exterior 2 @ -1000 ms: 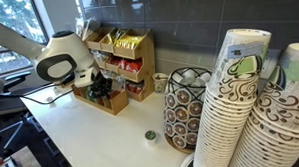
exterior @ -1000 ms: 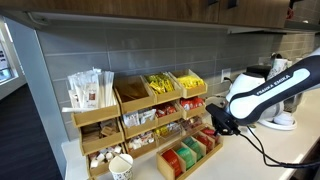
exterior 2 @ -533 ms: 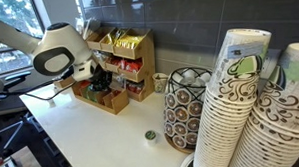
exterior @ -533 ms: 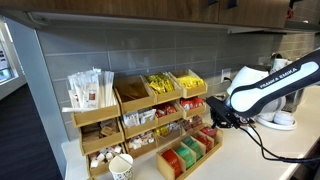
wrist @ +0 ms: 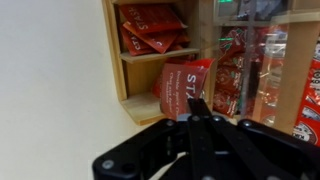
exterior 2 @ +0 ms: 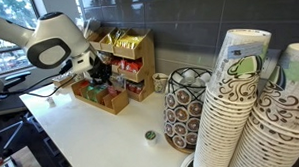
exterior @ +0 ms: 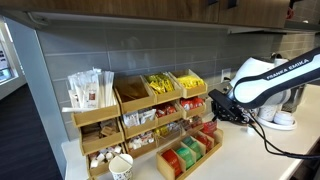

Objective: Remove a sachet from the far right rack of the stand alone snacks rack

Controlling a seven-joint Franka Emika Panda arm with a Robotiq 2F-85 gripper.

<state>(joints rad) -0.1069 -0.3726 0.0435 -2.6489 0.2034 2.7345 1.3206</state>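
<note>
My gripper (wrist: pixel 197 103) is shut on a small red sachet (wrist: pixel 180 85), which hangs down from the fingertips above the low wooden snacks rack (wrist: pixel 130 100). Below the gripper, red sachets (wrist: pixel 150 25) stand in a wooden slot, and more red ones (wrist: pixel 235 80) lie to the right. In both exterior views the gripper (exterior: pixel 215 104) (exterior 2: pixel 97 68) hangs a little above the end of the low rack (exterior: pixel 186 166) (exterior 2: pixel 112 106) that holds red sachets (exterior: pixel 208 134). The held sachet is too small to make out there.
The taller three-tier wooden organiser (exterior: pixel 140 112) stands right behind the low rack against the tiled wall. A paper cup (exterior: pixel 121 167) sits at the counter's corner. Stacks of patterned cups (exterior 2: pixel 241 110) and a patterned container (exterior 2: pixel 182 110) stand on the counter; white appliances (exterior: pixel 280 115) sit behind the arm.
The gripper has risen from the red end of the low rack and drawn back a little, with the red sachet held in it.
</note>
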